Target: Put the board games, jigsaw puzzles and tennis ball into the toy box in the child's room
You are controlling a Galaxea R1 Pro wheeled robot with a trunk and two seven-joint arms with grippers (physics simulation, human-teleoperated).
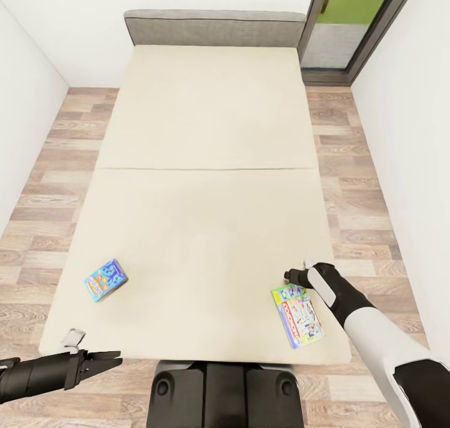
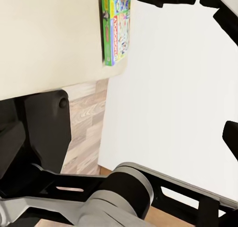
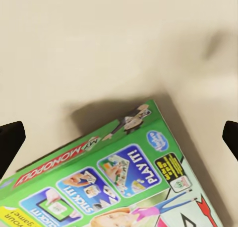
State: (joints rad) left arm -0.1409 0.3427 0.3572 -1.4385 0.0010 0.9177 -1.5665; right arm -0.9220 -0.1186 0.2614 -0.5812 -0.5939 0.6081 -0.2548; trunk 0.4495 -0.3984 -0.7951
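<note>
The step in hand looks like collecting the two board games off the bed: the green Monopoly box lies flat at the near right corner of the mattress, and a smaller blue game box lies near the near left edge. The right gripper hovers just beyond the Monopoly box, jaws spread wide and empty; next it should descend and close across the box's edge. The left gripper waits off the near edge, fingers spread wide, holding nothing
</note>
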